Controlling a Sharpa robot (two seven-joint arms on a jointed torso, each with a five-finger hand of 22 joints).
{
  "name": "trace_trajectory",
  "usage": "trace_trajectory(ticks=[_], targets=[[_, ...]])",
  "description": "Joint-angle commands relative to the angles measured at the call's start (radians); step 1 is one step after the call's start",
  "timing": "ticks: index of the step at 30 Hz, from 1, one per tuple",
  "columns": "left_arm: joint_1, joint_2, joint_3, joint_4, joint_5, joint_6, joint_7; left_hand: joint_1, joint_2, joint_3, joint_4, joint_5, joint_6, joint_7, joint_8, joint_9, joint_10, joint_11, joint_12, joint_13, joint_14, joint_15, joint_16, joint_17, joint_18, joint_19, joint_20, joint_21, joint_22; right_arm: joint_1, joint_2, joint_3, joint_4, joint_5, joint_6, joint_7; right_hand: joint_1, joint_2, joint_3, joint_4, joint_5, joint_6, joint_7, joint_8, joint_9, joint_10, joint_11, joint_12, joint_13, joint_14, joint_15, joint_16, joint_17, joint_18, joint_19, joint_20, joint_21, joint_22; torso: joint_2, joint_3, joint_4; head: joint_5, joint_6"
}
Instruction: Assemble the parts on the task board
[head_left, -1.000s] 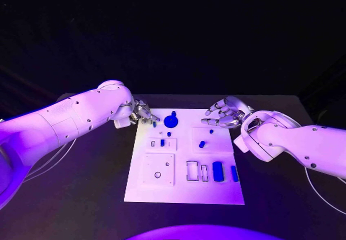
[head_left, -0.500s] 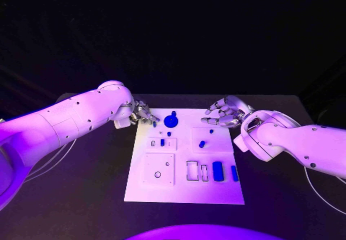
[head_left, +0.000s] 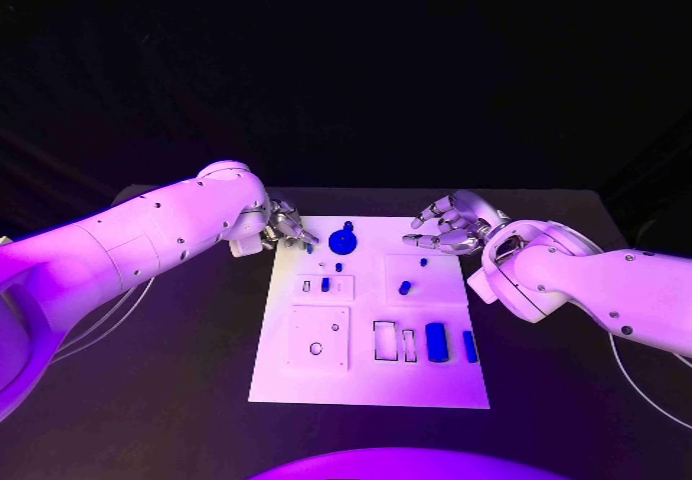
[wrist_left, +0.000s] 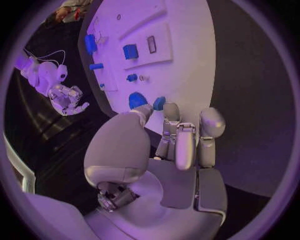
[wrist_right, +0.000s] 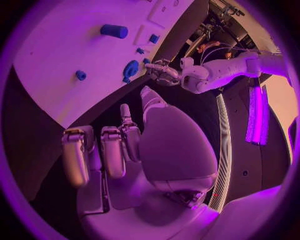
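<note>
Task board (head_left: 368, 385): white plate lying flat at the middle of the black table (head_left: 173, 400), carrying small blue parts, among them a round blue part (head_left: 342, 241) near its far edge. Left hand (head_left: 283, 226): at the board's far left corner, fingers loosely apart, grasping nothing. Right hand (head_left: 450, 226): over the far right corner, fingers spread, likewise unladen.

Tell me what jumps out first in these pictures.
The white task board lies mid-table, dotted with small blue parts. One, a round blue part, sits near its far edge. The left hand touches a small blue part at the board's far left corner; the right hand hovers open at the far right corner.
</note>
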Motion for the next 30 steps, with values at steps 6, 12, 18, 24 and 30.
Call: trace_trajectory(ticks=[6, 12, 18, 24, 30], targets=[[0.000, 0.002, 0.000, 0.001, 0.014, 0.013, 0.015, 0.055, 0.008, 0.033, -0.008, -0.001, 0.006, -0.008, 0.005, 0.005, 0.014, -0.004, 0.004, 0.000, 0.057, -0.012, 0.006, 0.081, -0.006, 0.004, -0.005, 0.006, 0.003, 0.000, 0.002, 0.000, -0.001, -0.004, 0.005, 0.011, -0.003, 0.008, 0.001, -0.001, 0.008, -0.005, -0.001, 0.007, 0.001, 0.004, -0.003, 0.004, 0.129, 0.092, -0.005, -0.003, 0.217, 0.000, 0.092, -0.008, -0.003, 0.248, -0.001, 0.0006, 0.0006, 0.002, -0.003], [0.000, -0.002, 0.000, 0.003, 0.033, 0.014, 0.017, 0.174, 0.014, 0.154, -0.077, 0.003, -0.003, -0.014, 0.012, 0.016, 0.020, -0.011, -0.003, -0.003, 0.058, -0.018, 0.007, 0.083, -0.006, 0.004, -0.012, 0.007, 0.006, 0.000, 0.003, 0.000, -0.002, -0.003, 0.006, 0.011, -0.004, 0.009, 0.001, -0.001, 0.009, -0.004, -0.001, 0.007, 0.002, 0.005, -0.003, 0.004, 0.129, 0.092, -0.005, -0.003, 0.217, 0.000, 0.091, -0.008, -0.004, 0.248, 0.000, 0.0001, -0.0005, 0.003, -0.003], [-0.001, -0.012, 0.001, 0.014, 0.058, 0.015, 0.017, 0.152, -0.032, 0.341, -0.145, 0.003, -0.014, -0.005, 0.043, 0.056, 0.042, -0.005, -0.004, -0.001, 0.057, -0.013, 0.005, 0.080, -0.008, 0.004, -0.008, 0.013, 0.014, 0.000, 0.003, 0.000, -0.003, -0.003, 0.006, 0.011, -0.005, 0.010, 0.001, -0.001, 0.011, -0.004, -0.001, 0.008, 0.002, 0.005, -0.003, 0.005, 0.129, 0.093, -0.005, -0.003, 0.217, 0.000, 0.092, -0.008, -0.003, 0.248, -0.001, 0.0003, -0.0005, 0.007, -0.004], [-0.001, -0.044, 0.001, 0.051, 0.121, 0.002, 0.014, 0.110, -0.062, 0.434, -0.194, 0.017, -0.008, -0.005, 0.055, 0.078, 0.059, -0.007, 0.012, 0.020, 0.058, -0.015, 0.006, 0.082, -0.009, 0.012, -0.010, 0.023, 0.027, 0.000, 0.004, 0.000, -0.005, -0.002, 0.005, 0.011, -0.006, 0.011, 0.002, 0.000, 0.013, -0.004, -0.001, 0.008, 0.002, 0.005, -0.004, 0.004, 0.129, 0.092, -0.006, -0.003, 0.216, 0.000, 0.092, -0.009, -0.003, 0.248, -0.001, 0.0008, 0.0004, 0.013, -0.007], [-0.001, -0.097, 0.002, 0.112, 0.202, -0.028, 0.021, 0.083, -0.080, 0.475, -0.222, 0.030, 0.006, -0.009, 0.057, 0.088, 0.082, -0.011, 0.030, 0.046, 0.060, -0.019, 0.009, 0.089, -0.012, 0.022, -0.013, 0.034, 0.045, 0.000, 0.002, 0.000, -0.006, -0.001, 0.005, 0.012, -0.007, 0.011, 0.002, 0.000, 0.015, -0.004, -0.001, 0.008, 0.002, 0.005, -0.004, 0.003, 0.128, 0.092, -0.006, -0.004, 0.216, 0.001, 0.091, -0.009, -0.005, 0.247, -0.006, 0.0015, 0.0062, 0.013, -0.010]])
